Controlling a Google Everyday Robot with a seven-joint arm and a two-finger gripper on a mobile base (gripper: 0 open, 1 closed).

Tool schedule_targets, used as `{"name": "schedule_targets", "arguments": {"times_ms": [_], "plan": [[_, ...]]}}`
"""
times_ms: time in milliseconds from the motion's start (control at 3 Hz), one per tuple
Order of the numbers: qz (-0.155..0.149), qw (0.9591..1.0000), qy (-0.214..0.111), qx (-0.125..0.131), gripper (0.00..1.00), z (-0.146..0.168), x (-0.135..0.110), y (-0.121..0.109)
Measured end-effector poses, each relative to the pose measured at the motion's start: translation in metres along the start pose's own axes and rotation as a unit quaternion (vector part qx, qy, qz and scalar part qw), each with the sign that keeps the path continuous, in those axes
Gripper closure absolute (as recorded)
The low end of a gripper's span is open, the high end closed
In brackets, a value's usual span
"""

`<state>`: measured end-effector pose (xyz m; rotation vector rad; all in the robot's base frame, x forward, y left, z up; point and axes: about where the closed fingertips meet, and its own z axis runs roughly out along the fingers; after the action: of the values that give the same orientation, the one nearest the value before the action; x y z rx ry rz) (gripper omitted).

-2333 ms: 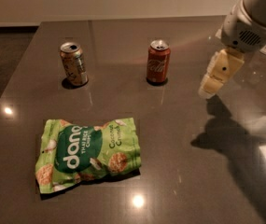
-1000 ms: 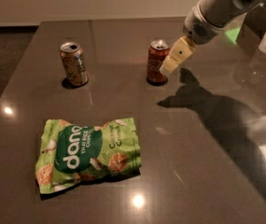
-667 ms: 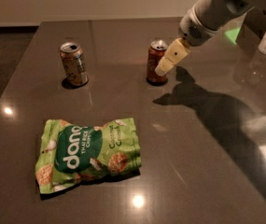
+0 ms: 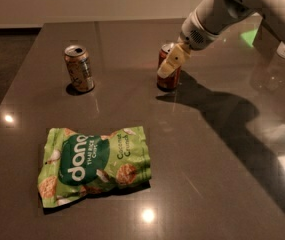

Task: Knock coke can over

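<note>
Coke can [image 4: 170, 81], the one red-orange aluminium drink can with a silver top, stands upright at the rear centre of the dark grey table [image 4: 222, 184], well apart from the one tan patterned can [image 4: 79, 68] upright to its left. The single cream two-finger gripper [image 4: 171, 64], fingers still mostly open, overlaps the red can's upper front. One green snack bag [image 4: 93, 165] lies flat near the front.

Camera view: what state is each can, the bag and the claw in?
coke can: upright, not yet knocked over.
tan can: upright, standing apart on the left.
green snack bag: lying flat, label up.
claw: overlapping the coke can's upper part; contact unclear.
</note>
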<state>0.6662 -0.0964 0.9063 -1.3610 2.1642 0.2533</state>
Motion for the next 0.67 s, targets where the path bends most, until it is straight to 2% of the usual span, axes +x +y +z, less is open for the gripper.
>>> {"name": "schedule_targets", "arguments": {"times_ms": [667], "plan": [[-0.013,0.9998,-0.009,-0.013,0.67,-0.0045,-0.0052,0.0063]]}}
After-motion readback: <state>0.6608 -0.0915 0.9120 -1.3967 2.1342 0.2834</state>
